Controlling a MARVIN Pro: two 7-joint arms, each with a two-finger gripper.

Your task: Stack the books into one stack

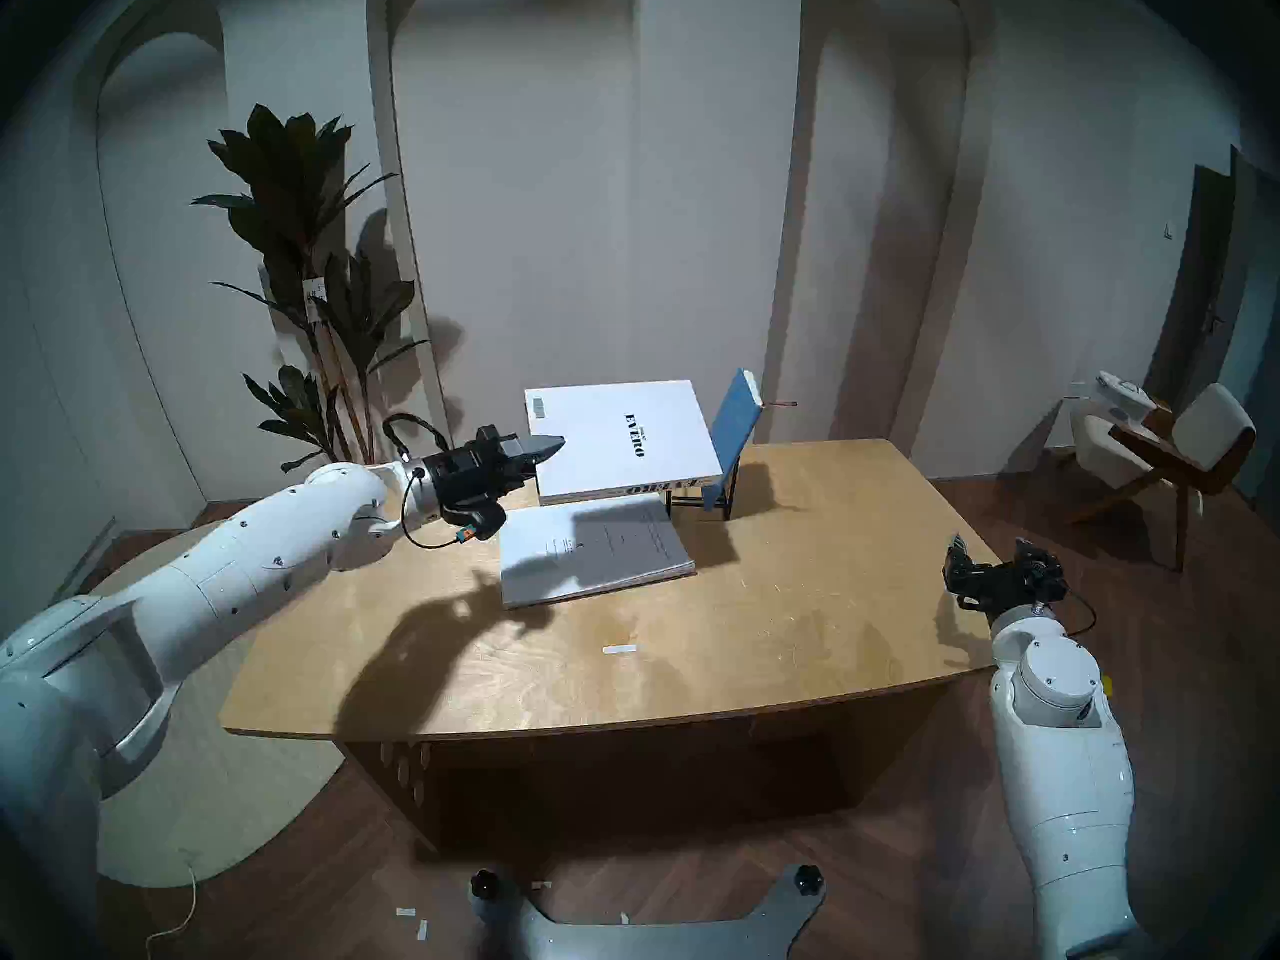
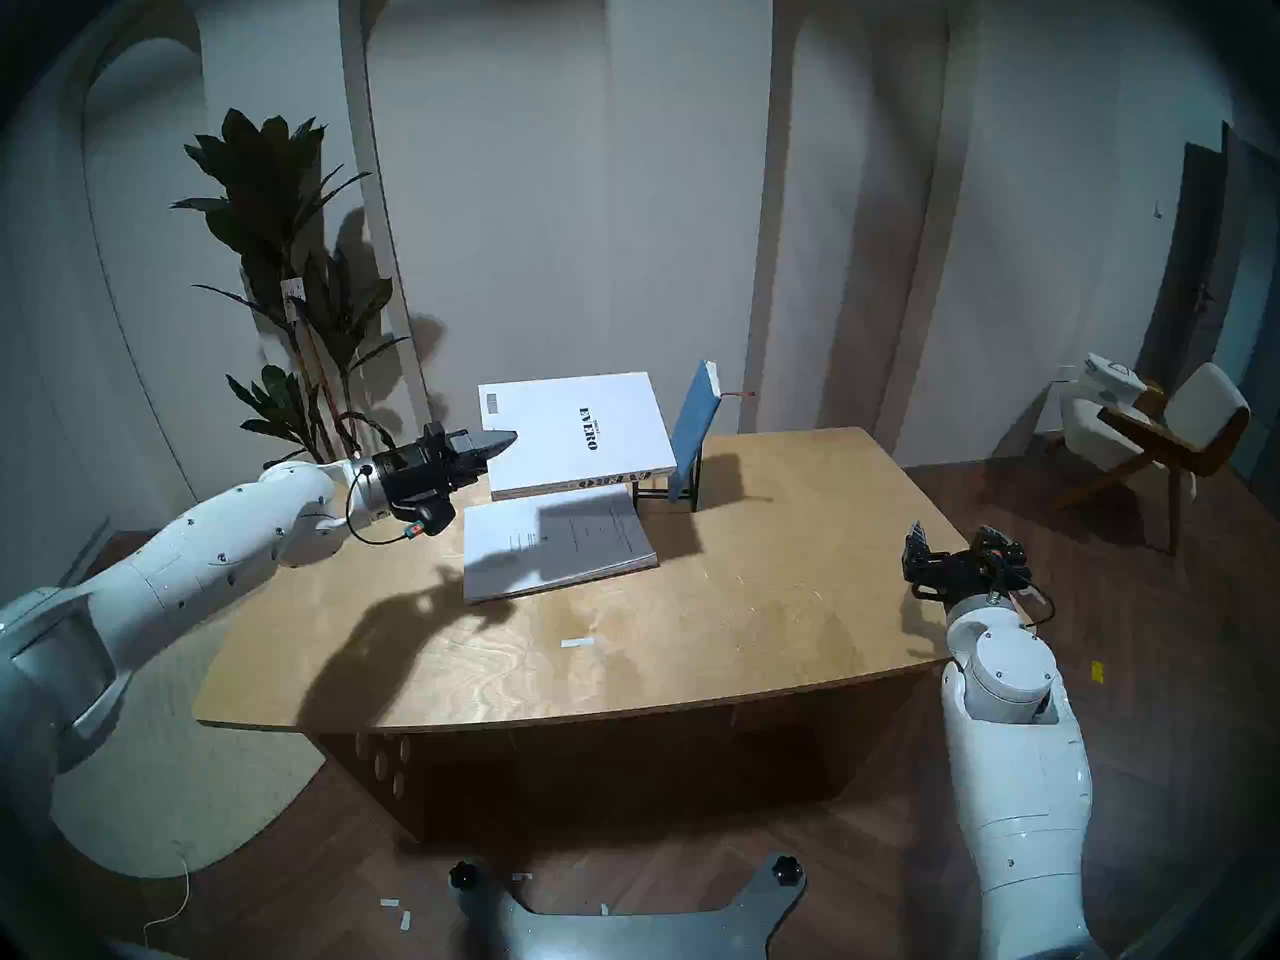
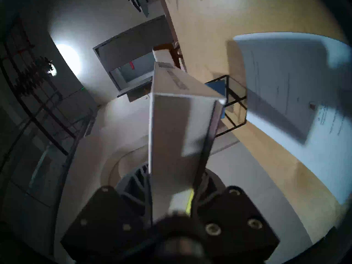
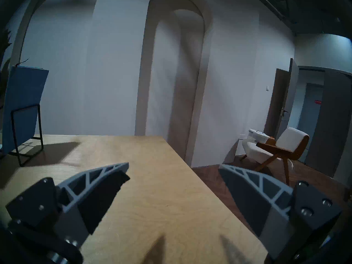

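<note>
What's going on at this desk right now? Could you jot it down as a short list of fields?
Left gripper: shut on the edge of the white book, holding it in the air above the desk
White book: lettered "EVERO", roughly flat, tilted a little
Paper booklet: flat on the desk, under the lifted book
Blue notebook: leaning upright in the black wire stand
Right gripper: open, empty, at the desk's right edge
Stack: not yet built
</note>
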